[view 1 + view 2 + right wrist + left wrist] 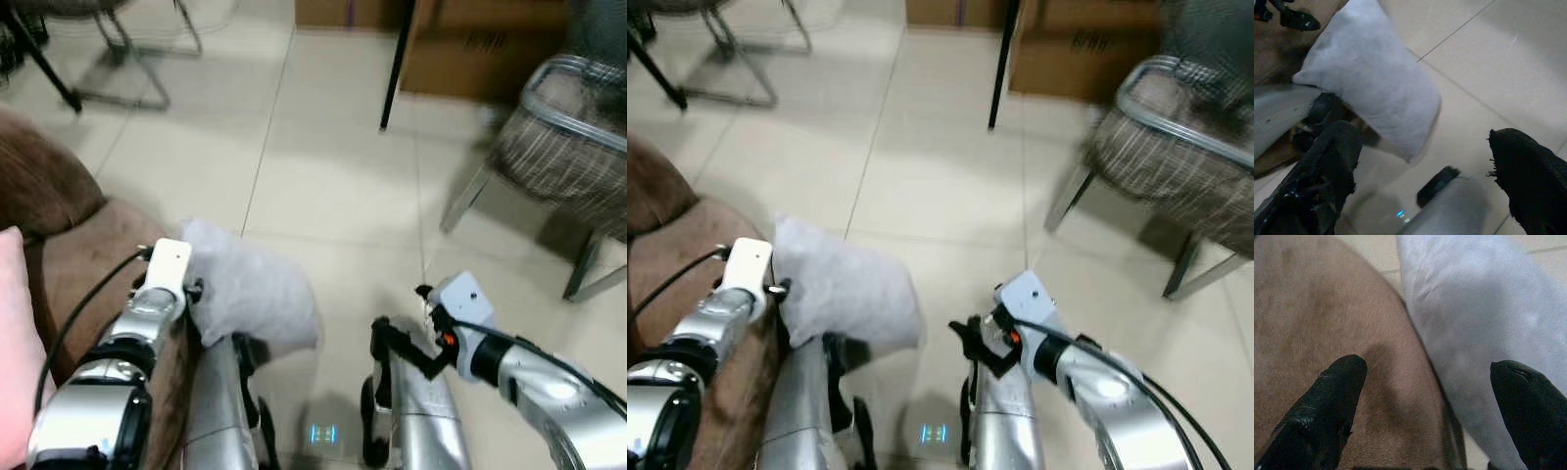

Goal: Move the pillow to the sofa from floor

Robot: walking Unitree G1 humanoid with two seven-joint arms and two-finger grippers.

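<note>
My left claw (1425, 406) hangs with its fingers spread apart over the seam where the brown sofa (83, 255) meets the white pillow (250, 294), gripping nothing. The pillow leans against the sofa's edge, partly over the floor (333, 166); I judge it could slide off, since nothing pins it. My right claw (1425, 181), also spread and empty, hovers near my legs. Count: one white pillow, one pink cushion (15, 343), two claws, two chairs.
</note>
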